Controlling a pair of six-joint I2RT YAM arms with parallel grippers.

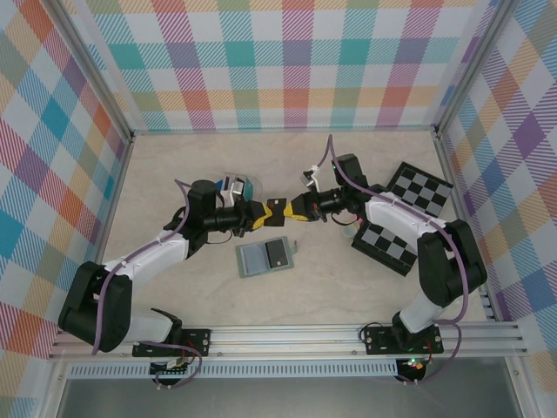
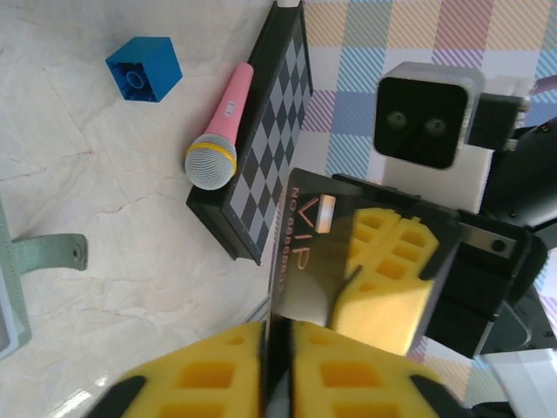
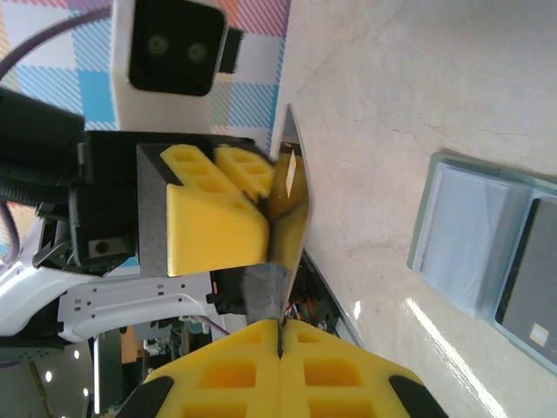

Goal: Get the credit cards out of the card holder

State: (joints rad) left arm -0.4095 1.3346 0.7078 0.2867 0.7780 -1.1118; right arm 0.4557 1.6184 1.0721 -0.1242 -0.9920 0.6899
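Observation:
A black credit card [image 1: 277, 209] marked VIP hangs in the air above the middle of the table, held from one end. My left gripper [image 1: 261, 212] is just closing on its near edge, the yellow pads [image 2: 218, 366] on either side of the card [image 2: 348, 252]. From the opposite side my right gripper [image 1: 294, 210] is shut on the same card [image 3: 291, 196], with its pads [image 3: 348, 370] closed together. The card holder [image 1: 252, 259] lies open on the table just in front of the grippers. A second dark credit card [image 3: 533, 292] sits in the holder's right-hand pocket.
A black-and-white checkerboard lies at the right. A clear stand of upright cards [image 1: 239, 185] sits behind my left wrist. A pink microphone [image 2: 222, 131] and a blue block [image 2: 144, 68] lie beside the checkerboard [image 2: 270, 139].

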